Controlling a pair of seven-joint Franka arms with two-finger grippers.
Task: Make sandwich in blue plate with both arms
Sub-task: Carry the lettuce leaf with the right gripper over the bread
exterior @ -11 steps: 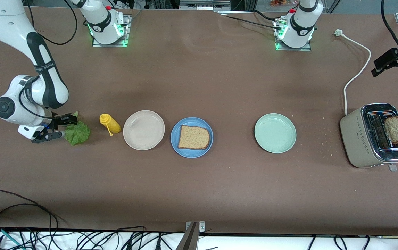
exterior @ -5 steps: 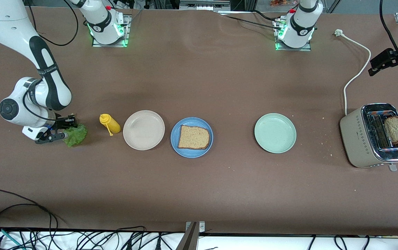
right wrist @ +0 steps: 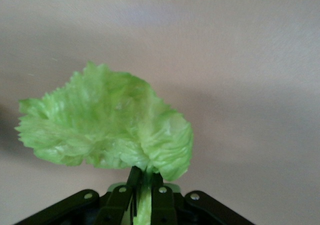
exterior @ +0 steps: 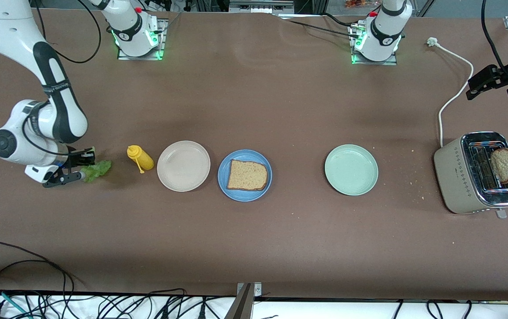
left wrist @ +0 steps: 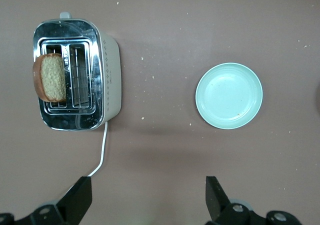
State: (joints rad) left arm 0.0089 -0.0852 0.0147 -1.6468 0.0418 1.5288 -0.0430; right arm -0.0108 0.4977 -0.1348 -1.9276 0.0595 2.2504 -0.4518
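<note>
The lettuce leaf [exterior: 96,169] is pinched between the closed fingers of the right gripper [exterior: 81,167], at nine o'clock from the blue plate [exterior: 224,181], where one bread slice [exterior: 247,175] is seen. The left gripper [exterior: 480,84] is held wide open above the table, at twelve o'clock from the toaster [exterior: 462,179].

The brown table [exterior: 254,102] carries, in one row from the right arm's end: a yellow squeeze bottle [exterior: 140,158], a beige plate [exterior: 183,166], the blue plate [exterior: 244,175], a mint-green plate [exterior: 351,169], a toaster [exterior: 479,173]. Scattered specks, probably crumbs, surround the toaster.
</note>
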